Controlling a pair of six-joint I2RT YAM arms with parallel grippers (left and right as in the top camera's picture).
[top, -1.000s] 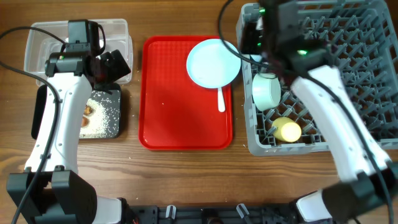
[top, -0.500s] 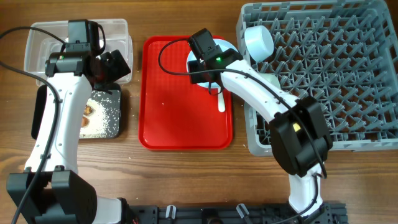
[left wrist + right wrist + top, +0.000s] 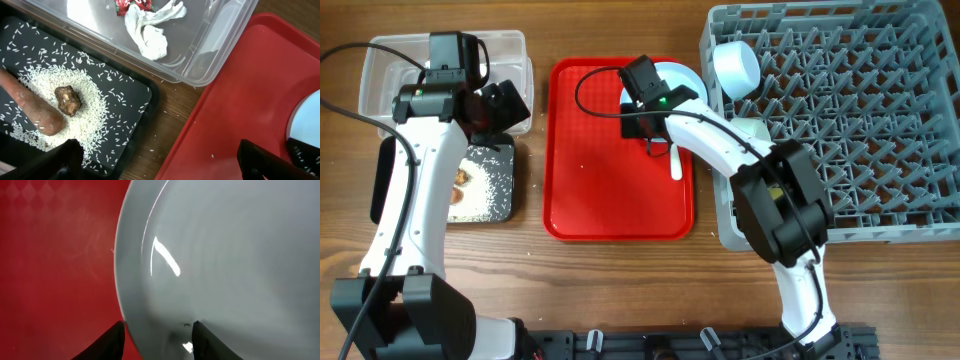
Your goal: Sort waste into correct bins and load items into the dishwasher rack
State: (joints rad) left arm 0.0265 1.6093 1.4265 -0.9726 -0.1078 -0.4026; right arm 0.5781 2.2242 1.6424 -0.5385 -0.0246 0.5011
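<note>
My right gripper is partly open over the red tray, its fingers astride the near rim of the pale blue plate; the plate's far edge shows overhead. The white spoon lies beside it. A pale bowl sits in the grey dishwasher rack. My left gripper is open and empty above the gap between the black tray and the red tray. The black tray holds the carrot piece, brown lump and rice. The clear tub holds the wrapper and tissue.
The flat red tray lies between the bins and the rack. A second pale bowl shows in the rack behind my right arm. A few rice grains lie on the wood by the black tray. The yellow cup is hidden.
My right arm has swung from the rack's left edge to the plate on the red tray and lowered onto its rim. The left arm has not moved.
</note>
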